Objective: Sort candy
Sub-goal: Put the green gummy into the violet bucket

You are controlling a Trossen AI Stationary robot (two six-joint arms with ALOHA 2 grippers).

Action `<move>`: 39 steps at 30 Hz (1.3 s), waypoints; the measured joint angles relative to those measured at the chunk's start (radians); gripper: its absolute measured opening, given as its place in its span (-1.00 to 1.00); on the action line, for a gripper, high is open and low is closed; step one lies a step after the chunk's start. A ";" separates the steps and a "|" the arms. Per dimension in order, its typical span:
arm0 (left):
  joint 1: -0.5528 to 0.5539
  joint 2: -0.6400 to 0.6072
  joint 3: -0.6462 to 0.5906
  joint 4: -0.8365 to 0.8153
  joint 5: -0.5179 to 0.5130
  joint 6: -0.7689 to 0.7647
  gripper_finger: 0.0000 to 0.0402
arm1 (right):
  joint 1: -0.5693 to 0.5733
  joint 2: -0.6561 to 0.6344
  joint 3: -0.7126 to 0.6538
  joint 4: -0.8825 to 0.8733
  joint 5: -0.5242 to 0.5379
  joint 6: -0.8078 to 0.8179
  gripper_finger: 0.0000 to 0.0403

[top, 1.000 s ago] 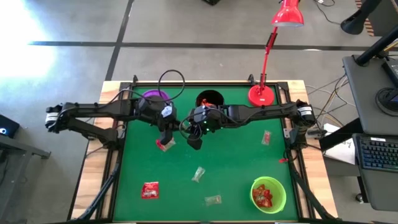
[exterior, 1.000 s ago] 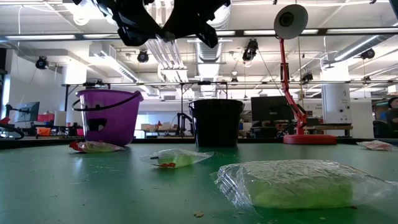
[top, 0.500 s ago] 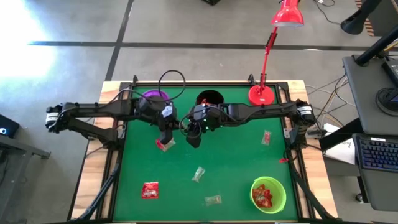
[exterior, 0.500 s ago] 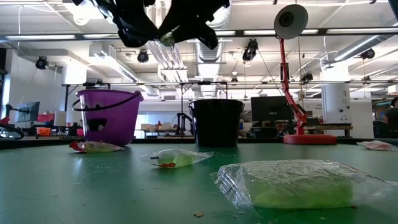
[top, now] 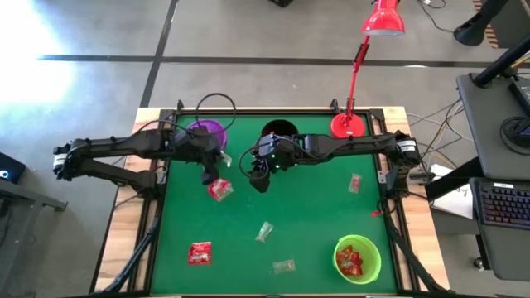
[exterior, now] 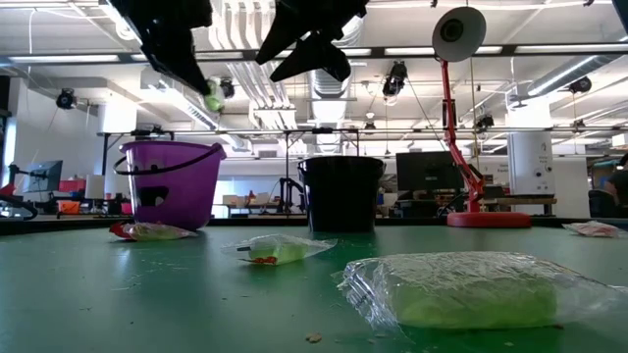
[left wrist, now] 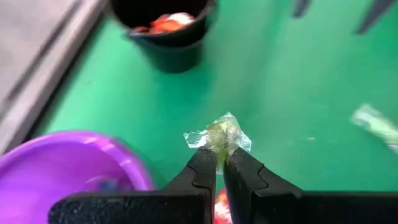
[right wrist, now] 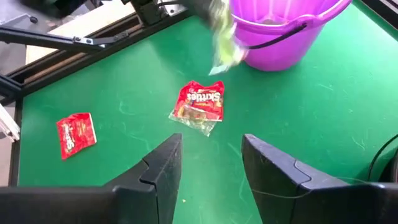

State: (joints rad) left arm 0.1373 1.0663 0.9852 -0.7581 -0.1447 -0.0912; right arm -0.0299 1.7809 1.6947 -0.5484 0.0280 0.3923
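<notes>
A grey concrete floor with dark seams surrounds the table. Ceiling strip lights, pipes and ducts hang overhead; a desk with keyboard stands nearby.

One readable text only: "Skittles" in white letters on the flat red crinkly candy packet, lying on the green desk at about 7 o'clock from the purple plastic bucket, right wrist view. Second red packet at 9 o'clock of the first has white marks, too small to read. High view, low view, left wrist view: no legible labels, numbers or signs on anything.
</notes>
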 joint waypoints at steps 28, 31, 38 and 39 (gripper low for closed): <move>0.208 -0.055 0.000 -0.279 -0.197 0.057 -0.93 | -0.001 0.002 0.000 -0.006 -0.001 0.000 -0.21; 0.212 -0.033 0.000 -0.279 -0.197 0.065 -0.88 | -0.001 0.002 0.000 -0.006 -0.001 0.000 -0.21; 0.212 -0.003 0.000 -0.279 -0.196 0.072 -0.77 | -0.001 0.003 0.000 -0.009 -0.001 0.000 -0.21; 0.212 -0.001 0.000 -0.279 -0.194 0.072 -0.75 | -0.001 0.003 0.000 -0.013 -0.001 0.000 -0.21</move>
State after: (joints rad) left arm 0.3489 1.0648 0.9852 -1.0374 -0.3388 -0.0196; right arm -0.0311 1.7836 1.6947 -0.5610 0.0269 0.3927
